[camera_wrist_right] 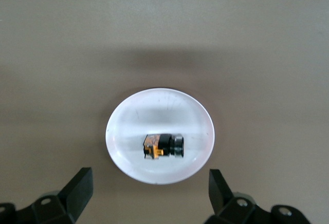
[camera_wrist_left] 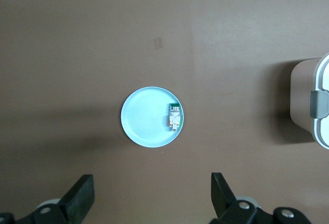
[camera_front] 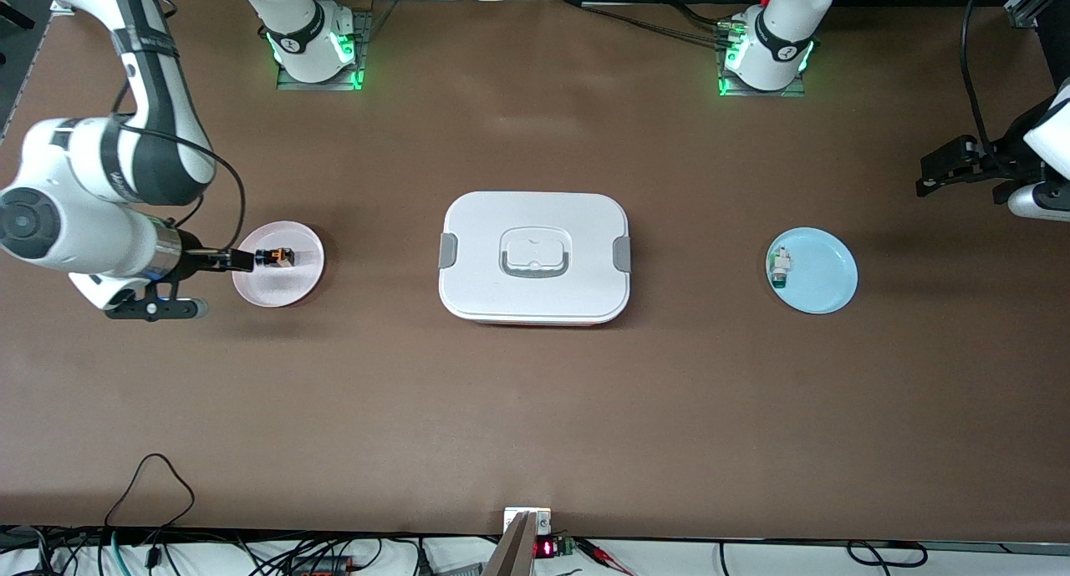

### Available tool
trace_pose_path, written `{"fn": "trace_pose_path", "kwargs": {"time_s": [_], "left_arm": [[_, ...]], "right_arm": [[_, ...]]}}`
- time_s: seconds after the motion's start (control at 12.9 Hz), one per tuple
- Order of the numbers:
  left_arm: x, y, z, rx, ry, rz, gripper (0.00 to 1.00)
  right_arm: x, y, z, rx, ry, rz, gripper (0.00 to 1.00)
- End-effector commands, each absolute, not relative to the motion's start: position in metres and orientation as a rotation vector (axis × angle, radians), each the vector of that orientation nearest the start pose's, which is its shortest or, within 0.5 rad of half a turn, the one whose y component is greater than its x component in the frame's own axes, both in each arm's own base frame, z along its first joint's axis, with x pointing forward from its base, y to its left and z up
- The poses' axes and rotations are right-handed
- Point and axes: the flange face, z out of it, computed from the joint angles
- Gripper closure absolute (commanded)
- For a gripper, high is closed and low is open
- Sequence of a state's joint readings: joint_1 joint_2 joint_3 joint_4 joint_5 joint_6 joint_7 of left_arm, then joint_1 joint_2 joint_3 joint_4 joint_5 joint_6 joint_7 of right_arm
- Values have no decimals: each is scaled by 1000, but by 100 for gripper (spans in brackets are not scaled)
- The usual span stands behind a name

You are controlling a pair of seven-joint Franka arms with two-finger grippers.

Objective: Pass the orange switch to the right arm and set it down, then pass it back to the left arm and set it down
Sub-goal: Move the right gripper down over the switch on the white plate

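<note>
Orange switch [camera_front: 275,257] lies on pink plate [camera_front: 284,292] at right arm's end. Right gripper [camera_wrist_right: 146,196] spread wide above it, empty. Left gripper [camera_wrist_left: 151,198] wide over blue plate [camera_wrist_left: 144,126]. Box [camera_front: 535,258] between plates.

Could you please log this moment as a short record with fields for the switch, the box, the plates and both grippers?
orange switch: lying on the pink plate, toward the right arm's end of the table
box: lid on, mid-table between the two plates
blue plate: toward the left arm's end, holding a white-and-green component
right gripper: jaws open, over the pink plate, holding nothing
left gripper: jaws open, waiting off past the blue plate, holding nothing
</note>
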State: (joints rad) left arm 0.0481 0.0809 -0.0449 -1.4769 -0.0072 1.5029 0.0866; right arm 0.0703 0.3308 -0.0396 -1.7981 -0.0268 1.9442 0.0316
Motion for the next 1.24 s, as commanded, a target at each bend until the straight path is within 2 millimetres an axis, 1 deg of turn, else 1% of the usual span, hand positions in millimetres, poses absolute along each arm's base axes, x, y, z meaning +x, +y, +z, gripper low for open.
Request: {"fn": "trace_pose_path", "kwargs": {"time_s": [0.0, 0.15, 0.39, 0.46, 0.62, 0.93, 1.16], "left_arm": [[570, 2, 625, -3154, 124, 81, 0], [570, 2, 625, -3154, 124, 81, 0], [570, 2, 625, -3154, 127, 81, 0], [570, 2, 625, -3154, 127, 81, 0], [570, 3, 625, -3156, 125, 81, 0], [570, 3, 625, -3158, 125, 81, 0], [570, 3, 625, -3158, 127, 81, 0]], "right_arm": [[592, 19, 319, -3164, 6, 239, 0], [582, 19, 292, -3164, 0, 236, 0], [567, 19, 263, -3171, -22, 224, 0], [564, 20, 256, -3174, -35, 205, 0], [555, 35, 244, -3216, -176, 201, 0], [550, 34, 227, -3249, -238, 218, 0], [542, 29, 218, -3263, -275, 211, 0]]}}
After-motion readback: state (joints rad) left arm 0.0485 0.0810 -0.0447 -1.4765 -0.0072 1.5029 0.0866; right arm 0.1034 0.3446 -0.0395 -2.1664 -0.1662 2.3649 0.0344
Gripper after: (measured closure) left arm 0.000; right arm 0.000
